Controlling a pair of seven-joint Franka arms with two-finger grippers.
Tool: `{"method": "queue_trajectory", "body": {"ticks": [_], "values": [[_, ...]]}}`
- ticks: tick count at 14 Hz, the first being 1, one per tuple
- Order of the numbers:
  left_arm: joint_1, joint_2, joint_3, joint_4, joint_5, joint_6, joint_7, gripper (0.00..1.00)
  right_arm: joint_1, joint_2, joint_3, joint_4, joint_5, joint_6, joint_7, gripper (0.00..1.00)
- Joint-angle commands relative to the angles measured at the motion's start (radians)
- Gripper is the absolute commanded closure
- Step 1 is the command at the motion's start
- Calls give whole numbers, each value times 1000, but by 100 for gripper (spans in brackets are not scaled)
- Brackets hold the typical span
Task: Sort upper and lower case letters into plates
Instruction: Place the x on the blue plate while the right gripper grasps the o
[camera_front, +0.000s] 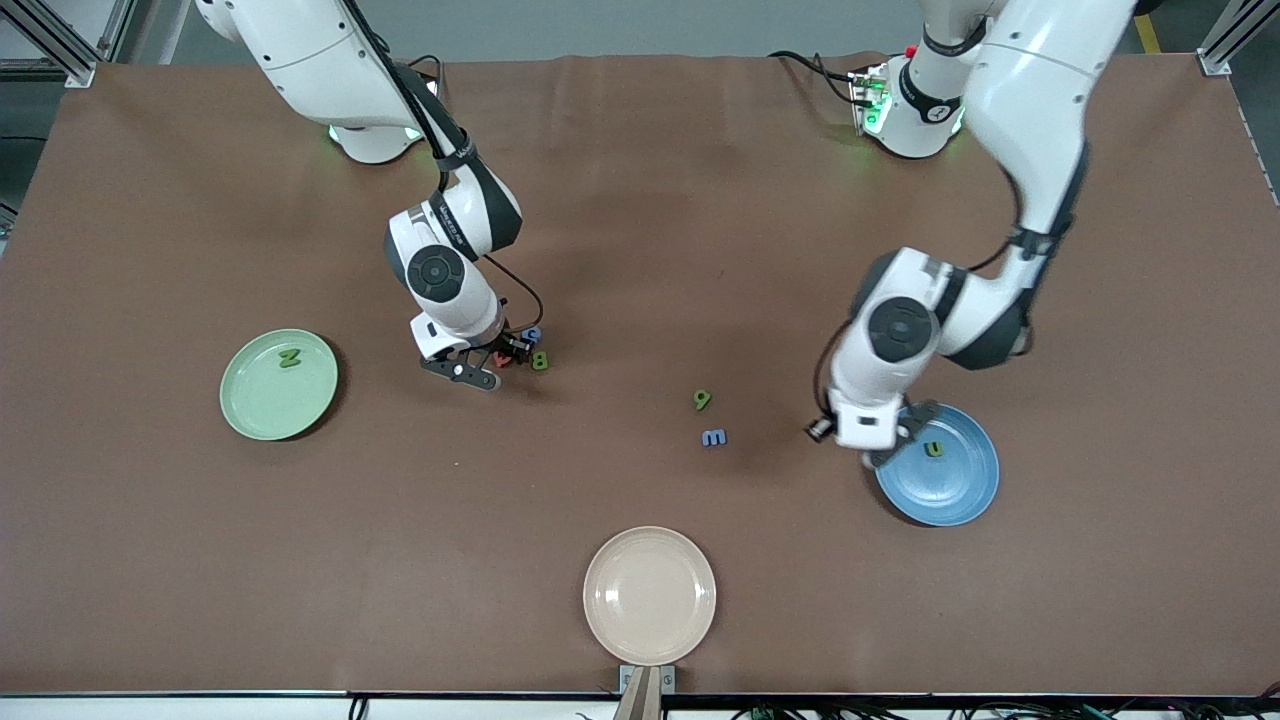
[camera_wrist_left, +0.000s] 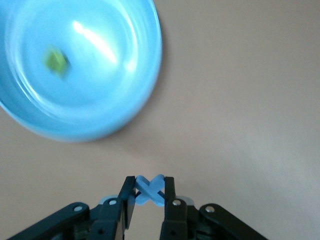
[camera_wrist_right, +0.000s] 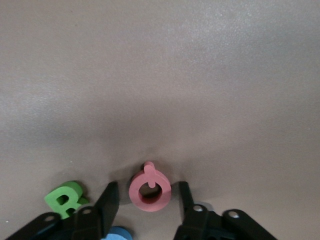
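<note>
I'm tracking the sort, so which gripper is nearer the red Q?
Right. The right gripper straddles the red Q, open; the left gripper is by the blue plate, holding a blue x.

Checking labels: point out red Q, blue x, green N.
red Q (camera_wrist_right: 149, 190), right wrist view, on its ring.
blue x (camera_wrist_left: 149, 190), left wrist view, where its bars cross.
green N (camera_front: 290, 357), front view, its middle, on the pale green plate.

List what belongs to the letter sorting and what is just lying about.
Job: green plate holding N; blue plate holding u; x in the left hand; Q between the right hand's open fingers; B; C; g; m.
Lying about: beige plate.
</note>
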Motion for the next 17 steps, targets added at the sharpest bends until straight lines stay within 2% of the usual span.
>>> {"method": "queue_trajectory", "body": {"ticks": [1, 3, 6, 7, 8, 9, 10, 12, 13, 17], "values": [[73, 6, -8, 36, 15, -34, 151, 100, 11, 4, -10, -2, 0, -17, 13, 53], [119, 28, -9, 35, 17, -34, 214, 99, 13, 4, -10, -2, 0, -17, 13, 58], [167, 68, -8, 37, 19, -16, 224, 91, 13, 4, -10, 0, -1, -17, 13, 70], [176, 80, -8, 43, 19, -5, 224, 80, 13, 4, -10, 0, -1, -17, 13, 74], [175, 86, -8, 44, 17, -1, 224, 56, 11, 4, -10, 0, -1, -17, 13, 78], [170, 89, -8, 44, 14, 7, 215, 23, 8, 2, -10, 1, -1, -18, 13, 78], [166, 89, -8, 44, 12, 13, 205, 0, 4, -4, -10, 1, -1, -20, 13, 78], [161, 85, -17, 46, 8, 13, 202, 0, -9, -51, -19, 3, -1, -72, -8, 78], [156, 83, -20, 56, 5, 13, 193, 0, -42, -88, -22, 6, -13, -139, -39, 78], [72, 92, -29, 139, 0, -8, 84, 0, -195, -171, -27, 3, -15, -225, -315, 78]]}}
